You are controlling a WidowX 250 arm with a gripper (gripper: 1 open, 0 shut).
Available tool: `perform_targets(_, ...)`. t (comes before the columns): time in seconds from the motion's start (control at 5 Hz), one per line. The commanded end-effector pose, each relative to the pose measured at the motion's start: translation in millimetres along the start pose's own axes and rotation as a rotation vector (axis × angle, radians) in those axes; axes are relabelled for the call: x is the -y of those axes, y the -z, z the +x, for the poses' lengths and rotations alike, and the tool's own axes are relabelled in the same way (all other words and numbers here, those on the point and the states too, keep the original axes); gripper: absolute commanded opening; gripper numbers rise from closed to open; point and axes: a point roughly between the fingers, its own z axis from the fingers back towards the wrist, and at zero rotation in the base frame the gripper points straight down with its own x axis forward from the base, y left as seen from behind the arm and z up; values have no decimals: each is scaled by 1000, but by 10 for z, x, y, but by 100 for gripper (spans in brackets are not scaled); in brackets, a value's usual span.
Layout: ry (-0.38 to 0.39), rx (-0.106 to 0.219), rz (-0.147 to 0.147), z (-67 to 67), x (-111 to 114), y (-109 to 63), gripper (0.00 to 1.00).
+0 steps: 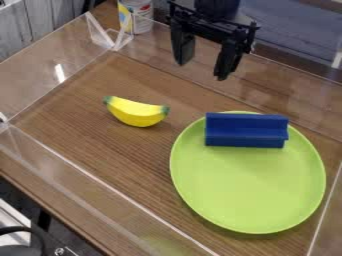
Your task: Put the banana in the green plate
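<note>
The banana [136,111], small, yellow and curved with dark green tips, lies on the wooden table left of centre. The green plate [247,190], large, round and lime-green, sits at the right front with a blue rectangular block [246,131] resting on its far edge. My black gripper [201,55] hangs at the back centre, pointing down, open, with nothing between its fingers. It is well above and behind the banana and touches neither banana nor plate.
Clear plastic walls [54,75] fence the table on the left, back and front. A white bottle with a yellow label [134,15] stands behind the back wall at the upper left.
</note>
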Motion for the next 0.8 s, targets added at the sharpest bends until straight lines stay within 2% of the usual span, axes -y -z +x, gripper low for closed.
perform_targets(0.0,31,-18,4,-13,-26,62,100)
perform_targets(0.2,266,-45,25,-99,-212,113,100)
perform_targets(0.4,469,-50,43,-204,-451,175,100)
perform_targets(0.6,635,-44,49,-294,-706,299,100)
